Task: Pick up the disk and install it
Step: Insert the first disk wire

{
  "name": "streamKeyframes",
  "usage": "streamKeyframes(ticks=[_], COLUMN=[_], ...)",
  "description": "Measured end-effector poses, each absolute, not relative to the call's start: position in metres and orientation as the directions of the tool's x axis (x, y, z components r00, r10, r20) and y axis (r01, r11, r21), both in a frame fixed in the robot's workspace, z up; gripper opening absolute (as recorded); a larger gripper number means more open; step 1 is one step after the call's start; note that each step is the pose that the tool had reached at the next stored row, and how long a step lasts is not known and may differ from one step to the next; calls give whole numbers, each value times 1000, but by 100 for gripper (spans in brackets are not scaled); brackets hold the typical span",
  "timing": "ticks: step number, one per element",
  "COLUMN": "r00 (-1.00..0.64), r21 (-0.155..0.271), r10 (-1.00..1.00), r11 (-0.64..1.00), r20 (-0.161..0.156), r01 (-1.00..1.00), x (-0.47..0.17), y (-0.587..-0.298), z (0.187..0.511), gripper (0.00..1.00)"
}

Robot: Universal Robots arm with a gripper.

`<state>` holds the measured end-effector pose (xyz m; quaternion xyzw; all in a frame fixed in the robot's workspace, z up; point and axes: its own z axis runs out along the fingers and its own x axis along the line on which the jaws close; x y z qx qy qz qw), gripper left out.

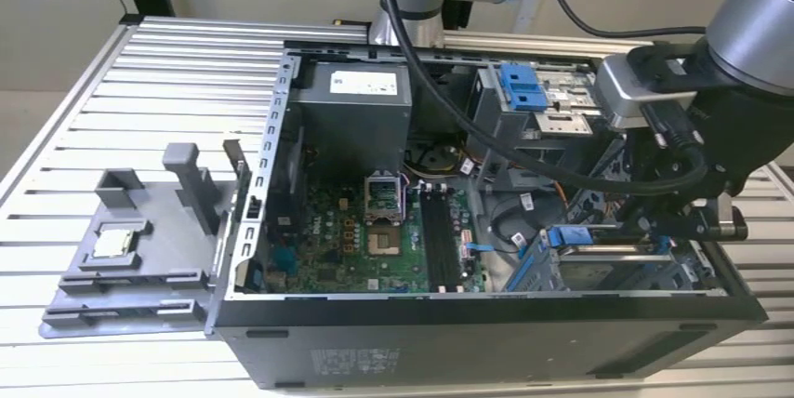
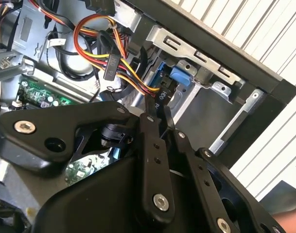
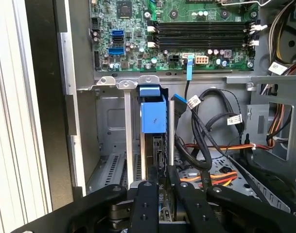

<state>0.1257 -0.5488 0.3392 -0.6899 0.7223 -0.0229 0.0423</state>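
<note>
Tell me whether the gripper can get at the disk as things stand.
Likely yes: the gripper sits right at the disk, standing edge-on in the drive bay, with only the black power connector between them.

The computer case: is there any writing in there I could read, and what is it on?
On the power supply label: too small to read.
On the case sticker: too small.
On the cable tag: blurred.
On the black connector: white letters, 'HDD', the rest too blurred.
On the disk: edge-on, no readable print.
Only 'HDD' can be quoted.

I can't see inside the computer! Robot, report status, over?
Gripper shut on black power connector at end of silver-grey metal disk in blue plastic bracket. Disk edge-on in metal bay. Black cables beside.
</note>
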Motion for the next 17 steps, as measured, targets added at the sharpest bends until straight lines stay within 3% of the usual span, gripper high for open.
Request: streamKeyframes(ticks=[17], r00=[-36], r21=[-92], r10=[-999], r11=[38], r20=[-22], r01=[-995], x=[124], y=[-549], z=[337], gripper=[0])
